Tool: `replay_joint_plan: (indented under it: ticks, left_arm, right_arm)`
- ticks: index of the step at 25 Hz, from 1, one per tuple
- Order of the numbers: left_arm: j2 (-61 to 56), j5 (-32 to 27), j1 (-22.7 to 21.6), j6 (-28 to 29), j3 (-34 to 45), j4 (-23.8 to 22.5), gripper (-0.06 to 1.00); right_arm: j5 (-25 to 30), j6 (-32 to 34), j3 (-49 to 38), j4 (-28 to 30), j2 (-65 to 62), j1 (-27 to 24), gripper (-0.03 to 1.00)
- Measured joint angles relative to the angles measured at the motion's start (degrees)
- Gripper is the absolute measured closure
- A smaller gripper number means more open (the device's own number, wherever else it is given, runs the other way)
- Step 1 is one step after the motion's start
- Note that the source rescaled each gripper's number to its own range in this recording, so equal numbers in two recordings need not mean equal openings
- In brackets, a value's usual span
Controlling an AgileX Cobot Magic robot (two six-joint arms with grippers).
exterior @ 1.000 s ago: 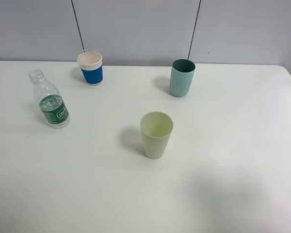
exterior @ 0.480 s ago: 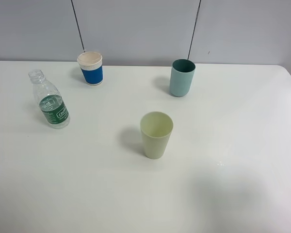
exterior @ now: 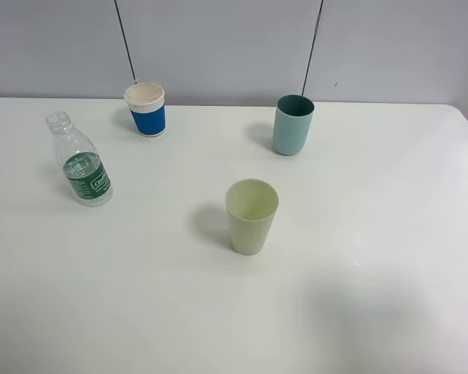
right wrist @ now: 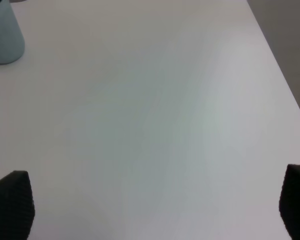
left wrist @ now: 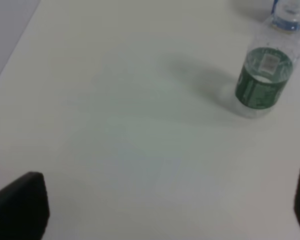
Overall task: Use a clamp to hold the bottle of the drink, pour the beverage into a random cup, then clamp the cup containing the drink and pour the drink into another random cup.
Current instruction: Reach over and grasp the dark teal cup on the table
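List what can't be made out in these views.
- Exterior high: neither arm is in frame. The print on the bottle label is too small to read.
- Exterior high: the teal cup hides its own bottom behind its near wall, so any contents can't be told.
- Left wrist: the frame edge cuts off the bottle's neck. Only the fingertips of the left gripper show.
- Right wrist: the frame edge cuts off the teal cup's upper part. Only the fingertips of the right gripper show.

High camera, fixed overhead, looks steeply down across whole table (exterior: 374, 312) toward back wall (exterior: 218, 47), fairly far. My left wrist camera hangs low, close over table, shares bottle (exterior: 82, 167) with high view. My right wrist camera, equally low, shares teal cup (exterior: 293, 125).
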State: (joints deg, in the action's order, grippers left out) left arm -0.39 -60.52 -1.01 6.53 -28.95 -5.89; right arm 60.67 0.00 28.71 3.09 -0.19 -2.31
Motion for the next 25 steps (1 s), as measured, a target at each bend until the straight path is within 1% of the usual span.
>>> replay_joint_plan:
  ticks: [25]
  left_arm:
    - [0.0,0.0,0.0,0.0,0.0,0.0,-0.05]
  right_arm:
    - [0.0,0.0,0.0,0.0,0.0,0.0,-0.02]
